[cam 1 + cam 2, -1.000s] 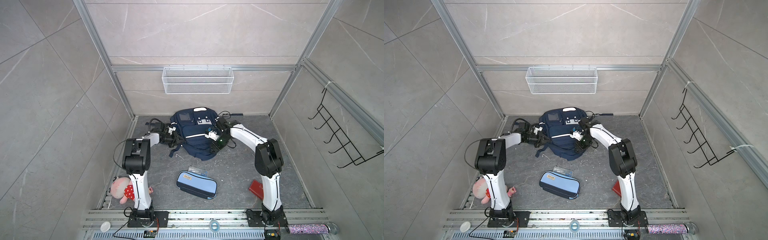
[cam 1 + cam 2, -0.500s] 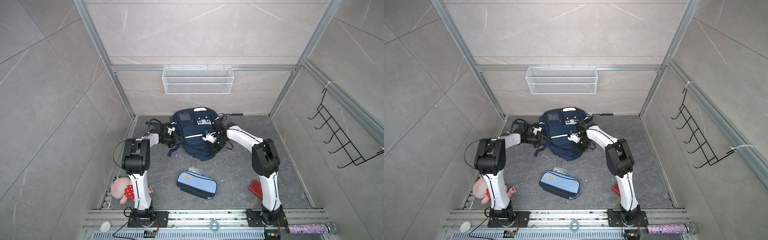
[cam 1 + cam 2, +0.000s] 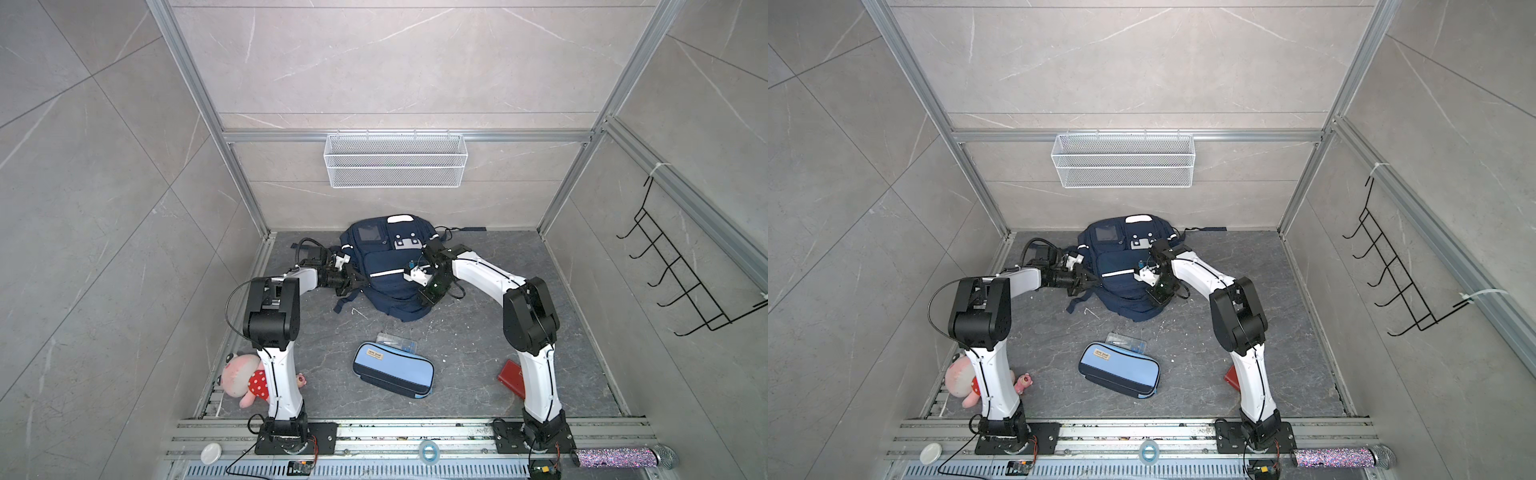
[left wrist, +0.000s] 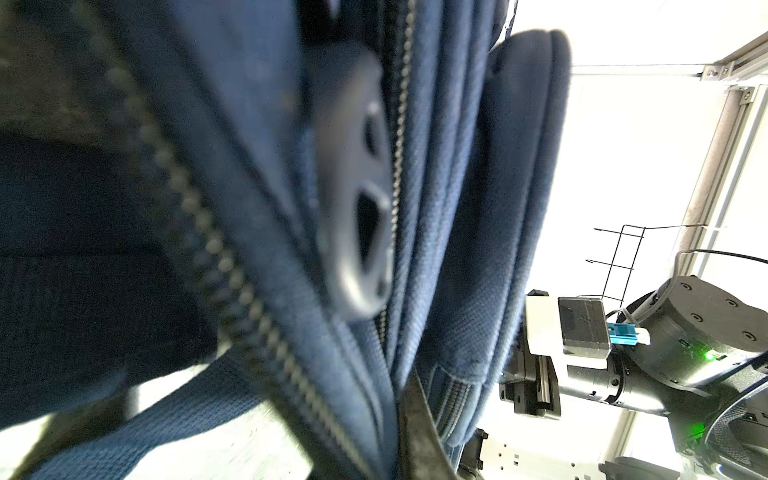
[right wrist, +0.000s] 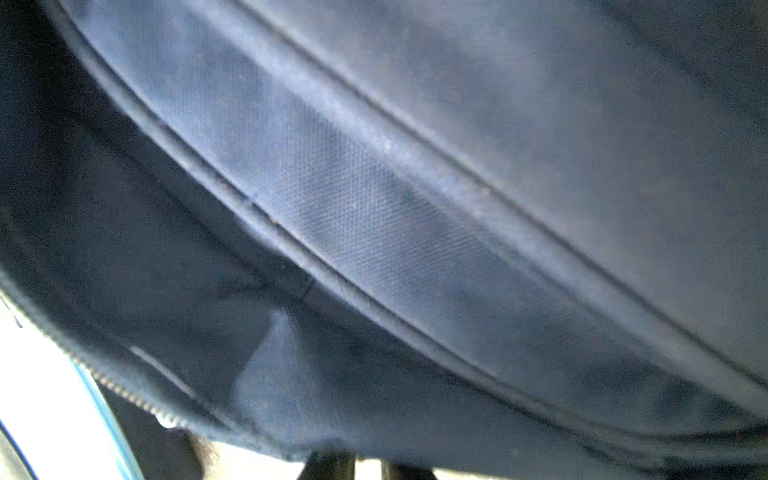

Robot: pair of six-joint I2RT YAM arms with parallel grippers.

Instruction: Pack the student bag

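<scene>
The left pincer (image 3: pixel 354 286) is clamped on the left edge of the navy blue fabric student bag (image 3: pixel 386 270), likely to anchor it. The bag lies on the grey surface by the far wall. At its right side, the right pincer (image 3: pixel 429 296) presses into fabric, probably working towards an opening. Its jaws are nearly closed.

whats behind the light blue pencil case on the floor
A small clear plastic box lies just behind the pencil case, its near edge covered by it. Its contents are too small to tell, and whether the two touch cannot be seen.
</scene>
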